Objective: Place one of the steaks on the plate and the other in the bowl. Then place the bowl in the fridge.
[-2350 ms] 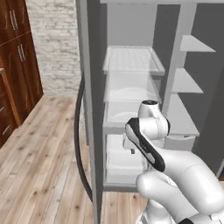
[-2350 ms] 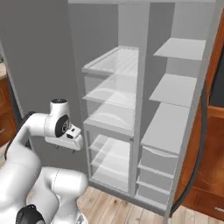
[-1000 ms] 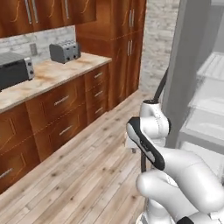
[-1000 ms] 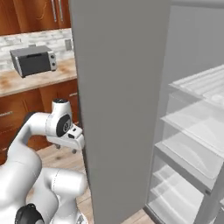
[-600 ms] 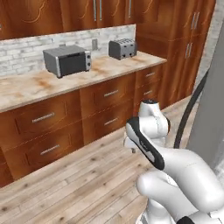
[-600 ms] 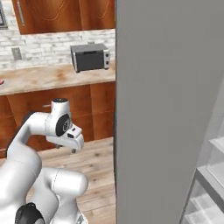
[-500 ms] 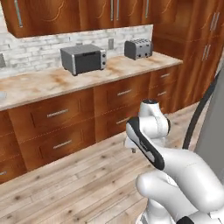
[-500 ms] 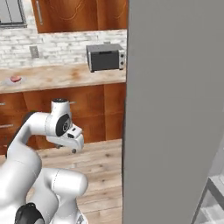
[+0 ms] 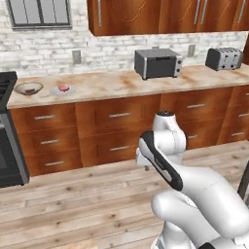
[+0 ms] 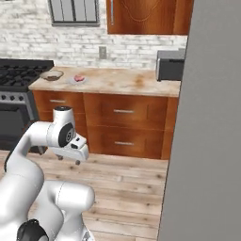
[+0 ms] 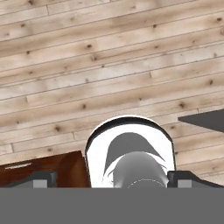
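The base has swung round since the earlier frames: the open fridge shelves that faced the cameras have slid out of the left base view, and the kitchen wall with its long bench [image 9: 121,83] has come in front. The arm keeps the same folded pose over the wooden floor [image 9: 73,194].

In the right base view the grey fridge [image 10: 207,141] fills the right side as a flat panel. The pincer [image 10: 68,159] hangs below the wrist, pointing down at the floor, with nothing in it; its two dark tips [image 11: 43,179] stand spread wide apart at the bottom corners of the hand view, above bare planks.

At the left end of the bench, next to the black stove [image 10: 21,70], sits the bowl [image 9: 28,88], and just beside it, toward the bench's middle, the plate [image 9: 62,90] with a pinkish-red steak [image 9: 63,87] on it. The inside of the bowl is too small to make out. Further along the bench's back edge stand a toaster oven [image 9: 157,63] and, near the right end, a toaster [image 9: 223,58].
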You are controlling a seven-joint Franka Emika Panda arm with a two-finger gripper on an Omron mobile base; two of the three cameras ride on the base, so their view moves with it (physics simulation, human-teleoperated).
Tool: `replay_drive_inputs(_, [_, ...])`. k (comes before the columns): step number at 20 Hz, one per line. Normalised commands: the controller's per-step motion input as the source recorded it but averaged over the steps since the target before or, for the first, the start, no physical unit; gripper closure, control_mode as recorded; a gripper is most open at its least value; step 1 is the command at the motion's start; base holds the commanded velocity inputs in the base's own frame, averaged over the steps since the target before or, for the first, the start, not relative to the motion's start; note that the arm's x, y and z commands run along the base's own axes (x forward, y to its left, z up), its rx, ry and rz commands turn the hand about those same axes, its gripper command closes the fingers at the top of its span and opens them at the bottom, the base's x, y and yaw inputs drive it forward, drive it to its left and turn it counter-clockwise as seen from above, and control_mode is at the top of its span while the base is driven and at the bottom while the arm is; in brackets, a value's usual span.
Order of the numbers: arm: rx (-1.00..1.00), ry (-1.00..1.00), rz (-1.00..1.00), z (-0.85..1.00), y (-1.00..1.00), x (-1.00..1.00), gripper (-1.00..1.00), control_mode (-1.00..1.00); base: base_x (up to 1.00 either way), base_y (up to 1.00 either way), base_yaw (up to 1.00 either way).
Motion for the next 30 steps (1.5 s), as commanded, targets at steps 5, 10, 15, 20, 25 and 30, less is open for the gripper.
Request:
replay_drive_inputs(5, [0.00,0.00,0.00,0.00,0.00,0.00,-1.00,1.00,0.31,0.30,0.06])
replay_drive_inputs(10, [0.00,0.00,0.00,0.00,0.00,0.00,-1.00,1.00,0.86,0.35,-0.20])
replay_drive_inputs(15, [0.00,0.00,0.00,0.00,0.00,0.00,-1.00,1.00,0.97,0.70,-0.15])
replay_drive_inputs(20, [0.00,0.00,0.00,0.00,0.00,0.00,-1.00,1.00,0.93,0.63,-0.01])
replay_drive_inputs(25, [0.00,0.00,0.00,0.00,0.00,0.00,-1.00,1.00,1.00,0.37,-0.01])
replay_drive_inputs(30, [0.00,0.00,0.00,0.00,0.00,0.00,-1.00,1.00,1.00,0.14,-0.02])
